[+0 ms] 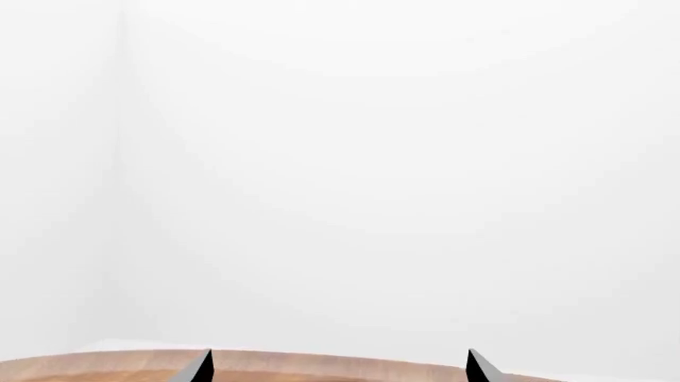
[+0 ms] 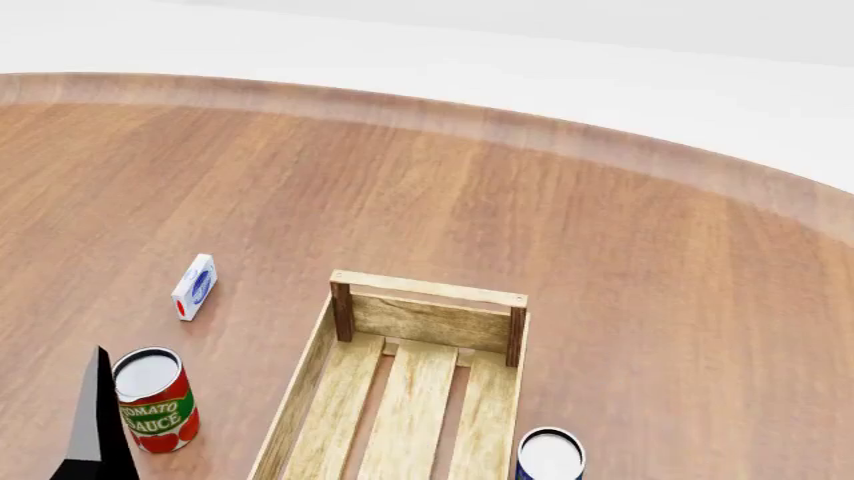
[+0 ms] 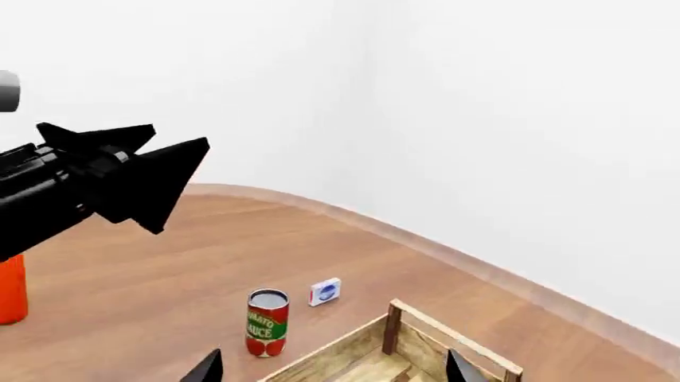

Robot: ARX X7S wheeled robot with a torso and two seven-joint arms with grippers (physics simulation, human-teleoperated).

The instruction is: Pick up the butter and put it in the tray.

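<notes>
Red-orange at the very edge of the right wrist view is probably an orange juice carton point(image 3: 11, 290): only a sliver of it shows, standing on the wooden table point(image 2: 601, 230), so I cannot read its print. It sits well apart from the tray point(image 2: 424, 292), out past the tomato sauce can point(image 2: 156, 400) that stands near the tray's left side. The head view shows the butter in full, left of the tray's far end.

The left gripper point(image 1: 340, 368) has its fingers spread wide with nothing between them, and hangs above the table on the tray's left. The right gripper point(image 3: 331, 370) is likewise spread and empty, over the tray's near end.

The step in hand looks like the approach to the butter, and the left arm is the closer one. To do it well:

- Keep the head and torso as they are, with the butter in full view.
- Come down over the butter's narrow width, fingers square to its long sides.
- Keep clear of the can when carrying back toward the tray.
</notes>
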